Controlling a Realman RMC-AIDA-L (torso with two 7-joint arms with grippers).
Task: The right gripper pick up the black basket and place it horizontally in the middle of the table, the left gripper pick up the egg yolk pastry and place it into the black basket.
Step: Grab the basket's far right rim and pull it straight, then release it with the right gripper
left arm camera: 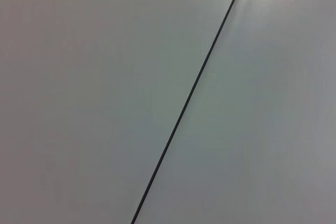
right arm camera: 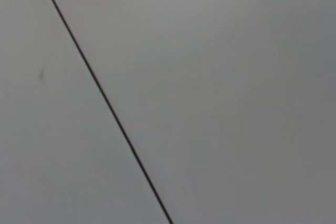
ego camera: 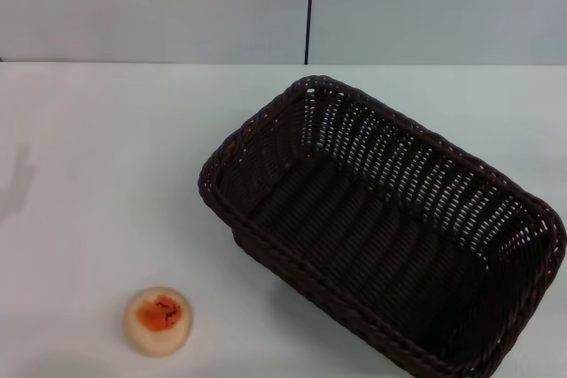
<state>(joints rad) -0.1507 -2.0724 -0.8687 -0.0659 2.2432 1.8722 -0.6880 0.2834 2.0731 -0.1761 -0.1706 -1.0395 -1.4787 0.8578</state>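
The black basket (ego camera: 381, 227) is a large dark woven wicker basket. It lies empty on the white table (ego camera: 106, 148), at the right, turned diagonally, with one corner running off the bottom right of the head view. The egg yolk pastry (ego camera: 159, 320) is a small round cream bun with an orange-red patch. It sits on the table at the near left, apart from the basket. Neither gripper shows in any view. Both wrist views show only a plain grey wall with a thin dark seam.
A grey wall with a vertical dark seam (ego camera: 309, 6) stands behind the table's far edge. A faint shadow (ego camera: 18, 183) lies on the tabletop at the far left.
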